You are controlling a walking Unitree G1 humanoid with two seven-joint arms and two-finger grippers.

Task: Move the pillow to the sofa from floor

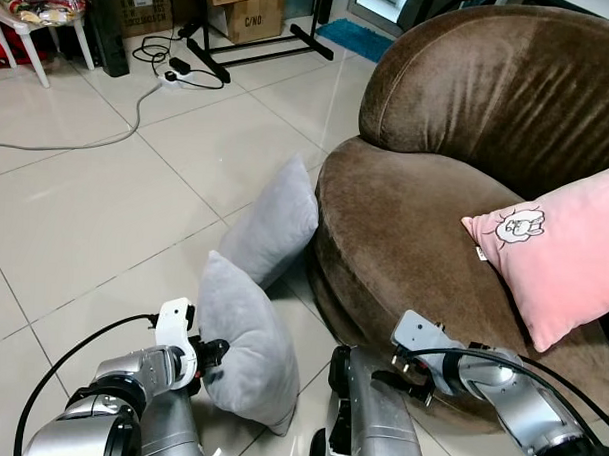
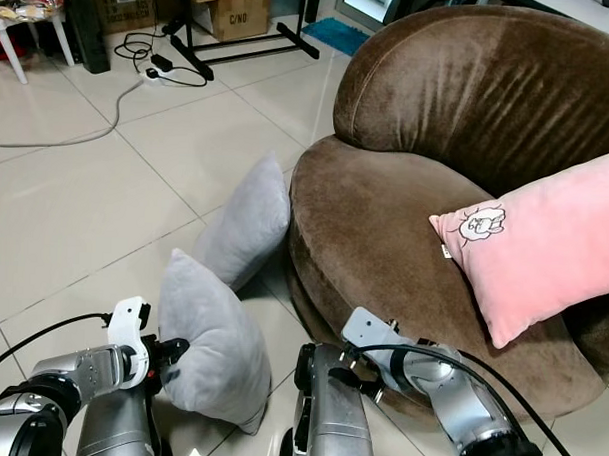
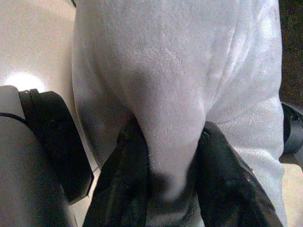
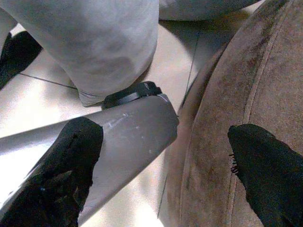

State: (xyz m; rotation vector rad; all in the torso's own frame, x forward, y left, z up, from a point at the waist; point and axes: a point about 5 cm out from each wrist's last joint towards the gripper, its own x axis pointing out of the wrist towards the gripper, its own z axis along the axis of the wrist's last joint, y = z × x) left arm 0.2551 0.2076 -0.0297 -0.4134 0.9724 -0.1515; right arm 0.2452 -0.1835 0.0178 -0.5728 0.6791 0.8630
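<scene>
Left eye view: near grey pillow (image 1: 243,338) stands on the tiled floor (image 1: 75,220), just off the brown sofa (image 1: 414,232) seat's front edge; a second grey pillow (image 1: 275,219) leans against that edge; a pink cushion (image 1: 559,252) lies on the seat.
Left arm: bent low, left claw (image 1: 208,353) at the near pillow's side.
Left wrist view: fingers (image 3: 125,184) pinched on a fold of the pillow.
Right wrist view: right claw (image 4: 161,175) spread wide, holding nothing, at the sofa's front edge above the floor.
</scene>
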